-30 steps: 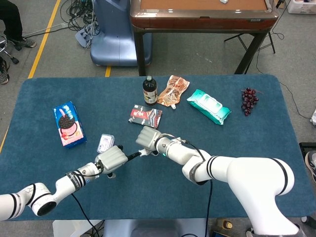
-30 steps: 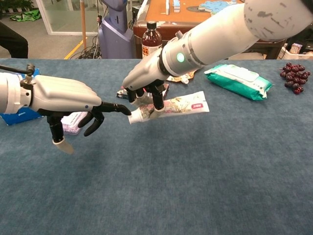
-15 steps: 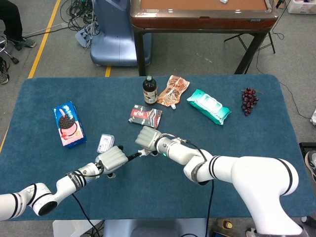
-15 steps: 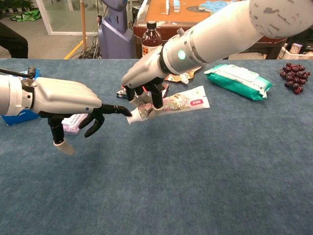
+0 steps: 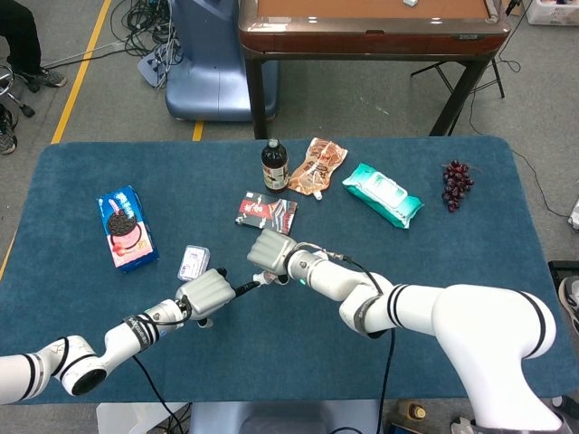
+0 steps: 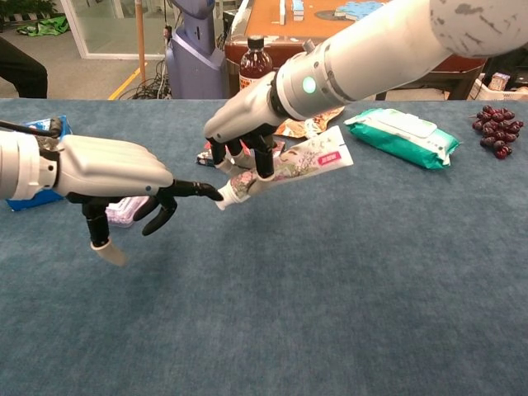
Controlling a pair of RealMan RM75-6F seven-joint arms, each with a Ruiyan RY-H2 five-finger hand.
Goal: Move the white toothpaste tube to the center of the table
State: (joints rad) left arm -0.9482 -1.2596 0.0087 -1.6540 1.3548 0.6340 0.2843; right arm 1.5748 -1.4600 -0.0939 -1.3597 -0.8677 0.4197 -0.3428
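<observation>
A blue carpeted table (image 5: 434,271) fills the scene, with grey floor and a brown wooden table (image 5: 371,23) beyond its far edge. Taking the table's middle as the clock's centre, a dark glass bottle (image 5: 274,165) and an orange snack pouch (image 5: 317,165) stand at about twelve o'clock, with a red and black packet (image 5: 266,213) lying flat nearer the centre. A teal pack of wet wipes (image 5: 383,194) lies at two o'clock and a bunch of dark grapes (image 5: 455,183) also at two. A blue biscuit packet (image 5: 125,228) lies at nine o'clock; a small clear box (image 5: 193,262) also sits at nine.

The white toothpaste tube (image 6: 285,167) hangs in the air just left of centre — printed with pale pictures and a red label, its cap end tilted down toward the left. The right hand (image 6: 242,122) holds it from above, fingers clamped round its lower part. The left hand (image 6: 103,169) hovers at eight o'clock holding nothing, fingers spread, one dark fingertip (image 6: 213,193) reaching to the cap — whether it touches is unclear.
</observation>
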